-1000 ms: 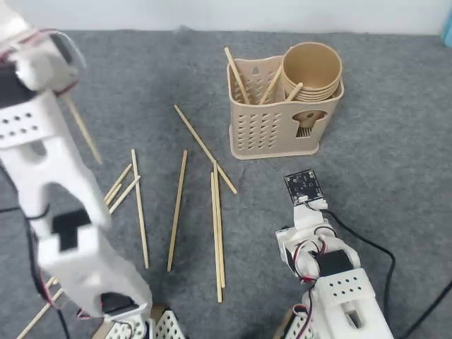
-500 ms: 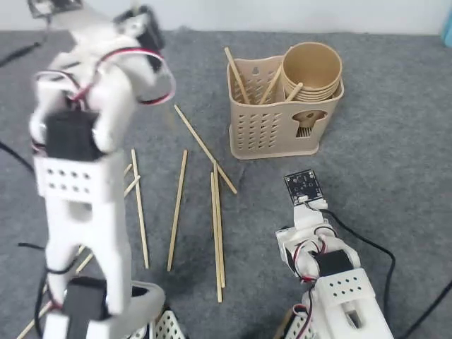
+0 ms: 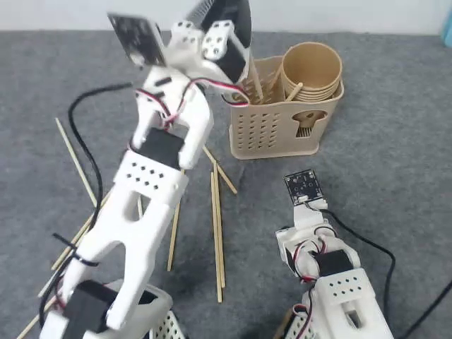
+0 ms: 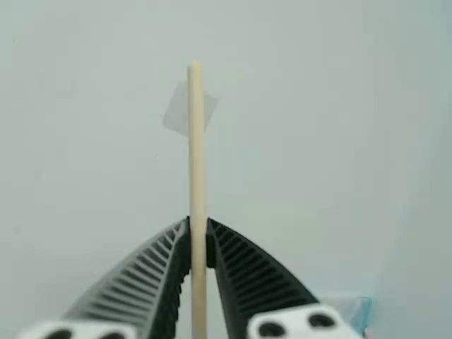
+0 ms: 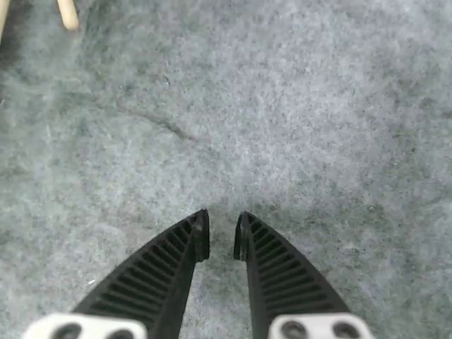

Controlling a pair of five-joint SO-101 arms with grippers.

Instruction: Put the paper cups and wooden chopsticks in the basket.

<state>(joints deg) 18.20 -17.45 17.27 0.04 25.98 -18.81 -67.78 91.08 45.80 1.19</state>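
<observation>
Nearest, the right gripper (image 5: 221, 236) hangs low over the grey worktop (image 3: 395, 148), its jaws a narrow slit apart and holding nothing. Beyond it, loose chopsticks (image 3: 216, 226) lie flat and scattered. Farther off, the left gripper (image 4: 198, 233) has its jaws clamped on a single chopstick (image 4: 195, 141), upright over the basket (image 3: 272, 127) beside the stacked paper cups (image 3: 312, 67). The stick looks light, stiff and smooth, so a mid-length pinch should suit. The left wrist view makes the grip plain; the high view adds the basket beneath.
</observation>
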